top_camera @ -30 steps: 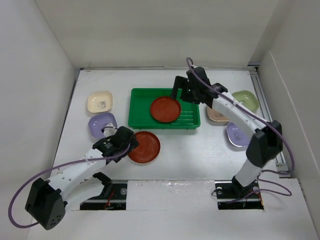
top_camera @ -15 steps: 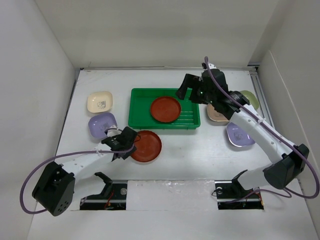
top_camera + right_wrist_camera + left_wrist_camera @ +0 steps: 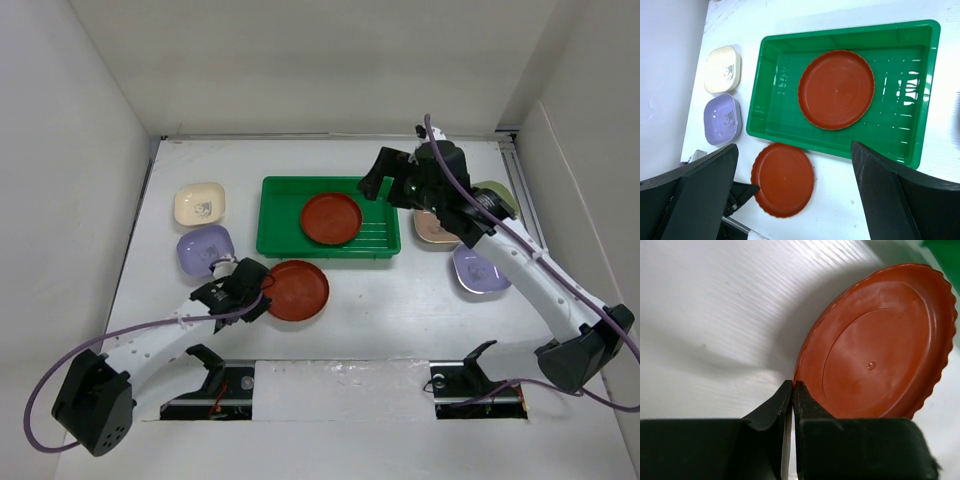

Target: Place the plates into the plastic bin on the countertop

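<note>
Left gripper (image 3: 248,292): nearly closed, with only a sliver of gap. In the left wrist view its two black fingers (image 3: 771,410) pinch the scalloped rim of the near plate (image 3: 880,350).
Near plate (image 3: 296,290): round and reddish-brown. It is on the counter (image 3: 400,290) just in front of the bin's near wall and outside it. The grasped edge faces the left arm. Whether that edge is lifted off the counter cannot be told.
Right gripper (image 3: 380,185): spread wide and holding nothing. It hangs over the bin's far right corner, and its wrist view looks down between the fingers (image 3: 700,195) onto the bin and both red plates.
Bin (image 3: 280,215): green, set mid-counter.
Bin plate (image 3: 331,219): the second reddish-brown plate, flat on the ribbed floor near the middle, apart from the right gripper.
Left dishes: the cream dish (image 3: 200,203) and a lavender dish (image 3: 204,248) sit left of the bin. The lavender one is near the left gripper and not touching it.
Right dishes: the tan dish (image 3: 432,230), green dish (image 3: 497,202) and second lavender dish (image 3: 478,270) sit right of the bin, partly covered by the right arm.
</note>
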### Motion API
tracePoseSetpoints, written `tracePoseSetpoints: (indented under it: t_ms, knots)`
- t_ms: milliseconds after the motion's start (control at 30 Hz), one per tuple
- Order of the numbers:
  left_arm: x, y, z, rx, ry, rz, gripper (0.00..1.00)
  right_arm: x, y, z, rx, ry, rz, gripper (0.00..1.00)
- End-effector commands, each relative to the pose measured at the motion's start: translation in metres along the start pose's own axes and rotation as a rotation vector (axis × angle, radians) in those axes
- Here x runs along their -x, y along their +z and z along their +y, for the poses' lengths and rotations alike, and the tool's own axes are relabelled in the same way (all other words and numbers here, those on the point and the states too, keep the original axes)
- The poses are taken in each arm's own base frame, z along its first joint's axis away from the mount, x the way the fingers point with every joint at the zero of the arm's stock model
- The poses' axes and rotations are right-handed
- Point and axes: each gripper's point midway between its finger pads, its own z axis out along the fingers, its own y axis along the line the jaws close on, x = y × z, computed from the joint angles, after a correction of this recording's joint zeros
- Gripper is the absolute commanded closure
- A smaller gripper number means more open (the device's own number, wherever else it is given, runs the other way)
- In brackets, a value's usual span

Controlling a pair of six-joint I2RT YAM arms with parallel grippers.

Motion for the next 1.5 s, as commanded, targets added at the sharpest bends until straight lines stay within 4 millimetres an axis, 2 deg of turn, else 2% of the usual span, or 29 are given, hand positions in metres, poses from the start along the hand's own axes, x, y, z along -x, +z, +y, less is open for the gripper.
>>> tracePoseSetpoints:
  t_ms: [0,167,300,400,433,533,567,633,667,700,767,800,900,1000,1033,1100,1233,1333,1367,1467]
  knots:
    - [-0.005,-0.021,-0.018,-0.113,0.077,0.052,1.0,0.026,-0.018,0.005,0.011,-0.004,-0.078,0.0]
    - [-0.018,-0.041,-0.045,-0.235,0.189,0.15,1.0,0.041,-0.029,0.005,0.012,0.008,-0.115,0.0]
    - [-0.015,-0.052,-0.063,-0.286,0.268,0.164,1.0,0.047,-0.032,0.0,0.009,0.016,-0.129,0.0]
    - [0.005,-0.072,-0.093,-0.352,0.323,0.106,1.0,0.056,-0.034,-0.001,0.013,0.016,-0.149,0.0]
    - [0.018,-0.085,-0.112,-0.376,0.331,0.071,1.0,0.056,-0.034,-0.001,0.013,0.016,-0.15,0.0]
    - [0.055,-0.097,-0.138,-0.352,0.359,-0.066,1.0,0.063,-0.039,-0.006,0.002,0.024,-0.168,0.0]
    - [0.071,-0.101,-0.157,-0.334,0.365,-0.106,1.0,0.068,-0.039,-0.008,0.005,0.03,-0.179,0.0]
    - [0.098,-0.096,-0.172,-0.263,0.386,-0.206,1.0,0.07,-0.037,-0.018,-0.013,0.039,-0.179,0.0]
    - [0.108,-0.088,-0.193,-0.239,0.399,-0.225,1.0,0.072,-0.038,-0.018,-0.004,0.041,-0.184,0.0]
    - [0.123,-0.08,-0.197,-0.193,0.39,-0.249,1.0,0.074,-0.038,-0.021,-0.011,0.045,-0.188,0.0]
    - [0.132,-0.063,-0.209,-0.153,0.404,-0.242,1.0,0.073,-0.036,-0.025,-0.015,0.048,-0.18,0.0]
    - [0.134,-0.047,-0.222,-0.127,0.431,-0.227,1.0,0.074,-0.036,-0.027,-0.015,0.052,-0.18,0.0]
    - [0.138,-0.014,-0.234,-0.068,0.447,-0.21,1.0,0.07,-0.04,-0.034,-0.03,0.057,-0.177,0.0]
    - [0.142,0.009,-0.226,-0.02,0.438,-0.185,1.0,0.068,-0.04,-0.046,-0.057,0.056,-0.172,0.0]
    - [0.14,0.016,-0.231,-0.041,0.434,-0.183,1.0,0.072,-0.045,-0.048,-0.06,0.06,-0.186,0.0]
    - [0.148,0.028,-0.227,-0.052,0.401,-0.169,1.0,0.07,-0.046,-0.053,-0.068,0.064,-0.192,0.0]
    - [0.15,0.036,-0.234,-0.093,0.413,-0.179,1.0,0.07,-0.046,-0.052,-0.045,0.065,-0.203,0.0]
    - [0.144,0.044,-0.233,-0.104,0.416,-0.158,1.0,0.066,-0.041,-0.056,-0.054,0.066,-0.187,0.0]
    - [0.143,0.043,-0.236,-0.117,0.424,-0.158,0.91,0.066,-0.041,-0.056,-0.054,0.066,-0.187,0.0]
    - [0.137,0.048,-0.236,-0.129,0.428,-0.134,0.76,0.063,-0.035,-0.058,-0.06,0.067,-0.178,0.0]
